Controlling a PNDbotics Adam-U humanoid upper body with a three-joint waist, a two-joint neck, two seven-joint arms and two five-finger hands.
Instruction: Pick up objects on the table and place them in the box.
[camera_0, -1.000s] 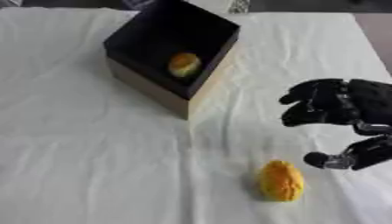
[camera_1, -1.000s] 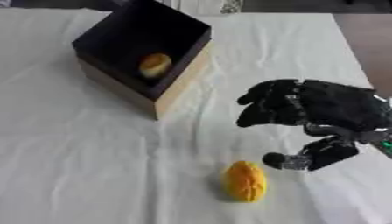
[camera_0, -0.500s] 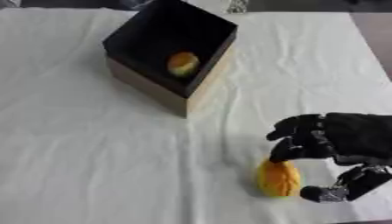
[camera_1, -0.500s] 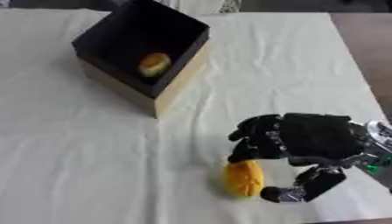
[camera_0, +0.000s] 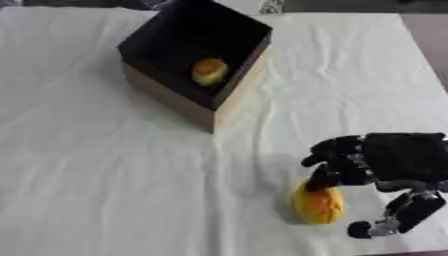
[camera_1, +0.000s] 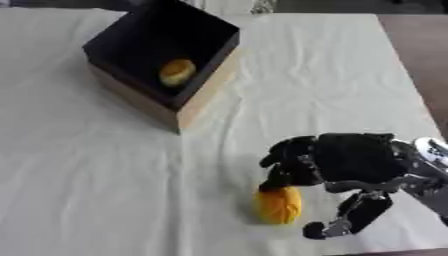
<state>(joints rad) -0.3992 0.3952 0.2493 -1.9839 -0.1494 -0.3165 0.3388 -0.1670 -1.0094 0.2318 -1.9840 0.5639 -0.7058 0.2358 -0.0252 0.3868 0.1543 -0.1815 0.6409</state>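
An orange-yellow ridged fruit (camera_0: 317, 205) lies on the white cloth near the front right. My right hand (camera_0: 394, 165) hovers over it from the right, fingers (camera_0: 325, 176) curled down onto its top, thumb (camera_0: 398, 218) spread apart at its right side. The hand has not closed round it. The box (camera_0: 179, 95), black inside with tan outer walls, stands at the back centre-left, and a small yellow-orange object (camera_0: 209, 71) lies inside it. My left hand shows in neither view.
A white wrinkled cloth (camera_0: 96, 175) covers the table. The bare brown table edge (camera_0: 429, 40) shows at the far right. The box's near corner stands well behind and to the left of the fruit.
My right hand has come down and forward from above the cloth onto the fruit, its fingers now at the fruit's top. The fruit and box stayed put.
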